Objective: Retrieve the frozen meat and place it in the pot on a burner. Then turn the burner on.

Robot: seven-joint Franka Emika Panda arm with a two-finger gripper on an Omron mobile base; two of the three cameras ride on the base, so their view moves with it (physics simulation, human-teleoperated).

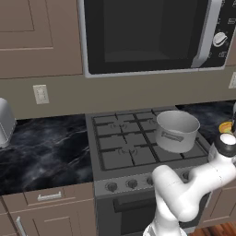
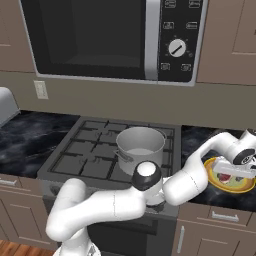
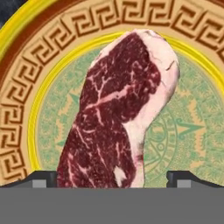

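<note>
The frozen meat [image 3: 118, 113], a dark red marbled steak with a white fat edge, lies on a yellow patterned shallow dish [image 3: 26, 87]. My gripper [image 3: 113, 179] hangs open just above it, one fingertip on each side of the steak's near end, touching nothing. From the right base view, the gripper [image 2: 236, 172] sits over the dish [image 2: 212, 172] on the counter right of the stove. The grey metal pot [image 2: 140, 152] stands empty on a right-hand burner; it also shows in the left base view as the pot [image 1: 177, 133]. A bare burner [image 1: 120, 152] lies to its left.
Stove knobs [image 1: 132, 183] line the stove's front panel, partly hidden by my arm. A microwave [image 1: 147, 32] hangs above the stove. A toaster [image 1: 3, 120] stands at the far left on the black marble counter [image 1: 46, 147].
</note>
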